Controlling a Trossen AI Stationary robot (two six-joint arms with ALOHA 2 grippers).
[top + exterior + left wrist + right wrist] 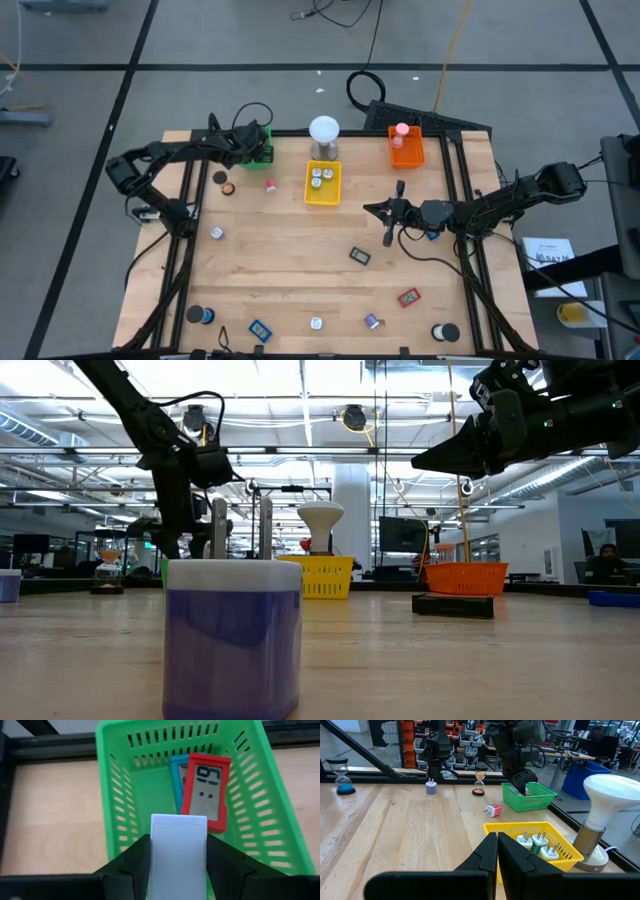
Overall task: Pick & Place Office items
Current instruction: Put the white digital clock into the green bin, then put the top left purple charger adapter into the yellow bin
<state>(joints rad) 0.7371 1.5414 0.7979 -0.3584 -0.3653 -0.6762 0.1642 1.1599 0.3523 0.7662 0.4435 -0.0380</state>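
While held: one white piece (179, 851).

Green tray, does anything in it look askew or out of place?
The red timer in the green tray lies tilted, overlapping a blue one. The left gripper holds a white piece above the tray.

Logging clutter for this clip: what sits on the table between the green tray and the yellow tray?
In the high view, one small pink-red piece lies on the bare wood between the green tray and the yellow tray; the right wrist view shows it too.
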